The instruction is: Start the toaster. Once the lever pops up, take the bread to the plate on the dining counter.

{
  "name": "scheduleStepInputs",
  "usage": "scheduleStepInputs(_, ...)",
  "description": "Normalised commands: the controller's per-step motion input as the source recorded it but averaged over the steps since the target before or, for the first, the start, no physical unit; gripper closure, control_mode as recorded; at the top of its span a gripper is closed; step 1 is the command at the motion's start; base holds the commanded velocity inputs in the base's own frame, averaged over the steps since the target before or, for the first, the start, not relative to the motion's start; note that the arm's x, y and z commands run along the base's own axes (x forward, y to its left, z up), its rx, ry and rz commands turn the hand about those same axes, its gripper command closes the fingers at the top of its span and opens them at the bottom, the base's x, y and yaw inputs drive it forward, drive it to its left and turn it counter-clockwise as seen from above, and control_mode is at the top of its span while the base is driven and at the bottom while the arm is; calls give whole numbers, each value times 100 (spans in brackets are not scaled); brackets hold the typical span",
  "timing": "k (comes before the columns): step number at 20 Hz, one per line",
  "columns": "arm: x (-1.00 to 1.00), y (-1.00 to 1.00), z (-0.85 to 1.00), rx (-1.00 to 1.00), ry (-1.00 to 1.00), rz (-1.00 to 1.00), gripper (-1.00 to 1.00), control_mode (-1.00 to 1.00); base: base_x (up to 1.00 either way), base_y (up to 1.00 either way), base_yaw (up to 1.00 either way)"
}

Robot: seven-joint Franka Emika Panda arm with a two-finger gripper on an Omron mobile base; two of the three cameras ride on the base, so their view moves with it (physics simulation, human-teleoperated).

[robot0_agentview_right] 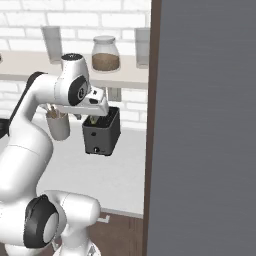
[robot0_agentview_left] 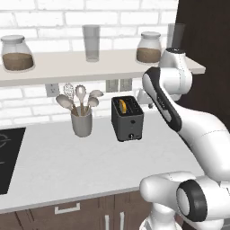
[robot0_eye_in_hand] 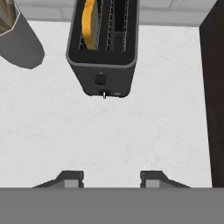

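Hand (robot0_eye_in_hand: pixel 111 178) hovered above the tabletop (robot0_eye_in_hand: pixel 109 131).
Its fingers stood spread, empty; toaster (robot0_eye_in_hand: pixel 104 46) at 12 o'clock held bread (robot0_eye_in_hand: pixel 89 24).

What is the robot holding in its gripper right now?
Nothing. The gripper is open, with bare counter between its tips. The bread sits in a slot of the toaster, apart from the gripper.
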Motion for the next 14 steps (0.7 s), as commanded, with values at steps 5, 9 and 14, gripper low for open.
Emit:
scheduleStepInputs(5,-20,1,-9,-1,-2,0,-100,-100,0,0,0)
scheduleStepInputs(9,-19,37,-61,-13,-17,1,-100,-100,0,0,0)
scheduleStepInputs(14,29,47,-47,-10,-19,-1,-100,-100,0,0,0)
